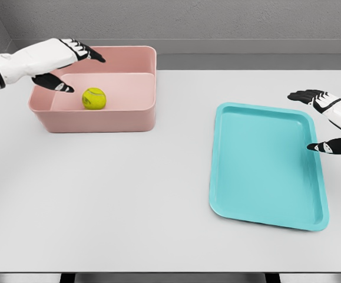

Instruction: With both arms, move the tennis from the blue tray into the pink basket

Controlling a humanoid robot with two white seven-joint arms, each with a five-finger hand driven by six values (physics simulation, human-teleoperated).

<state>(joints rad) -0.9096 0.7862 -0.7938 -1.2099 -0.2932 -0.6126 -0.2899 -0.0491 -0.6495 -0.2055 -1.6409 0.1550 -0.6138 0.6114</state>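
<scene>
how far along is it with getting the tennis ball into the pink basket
It looks essentially done. The tennis ball lies inside the pink basket, and the blue tray holds nothing. Nothing is in hand: the left hand hovers open over the basket's left end, and the right hand is open at the tray's right edge. All that seems left is drawing both arms back.

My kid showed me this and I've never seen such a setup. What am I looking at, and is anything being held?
This is a simulator's render, seen from a camera on a humanoid robot's head, looking down at a white table. The white arms with dark-fingered hands are the robot's own. The left hand hovers open over the pink basket, where a yellow tennis ball lies. The right hand is open at the right edge of the blue tray, which holds nothing. Neither hand holds anything.
</scene>
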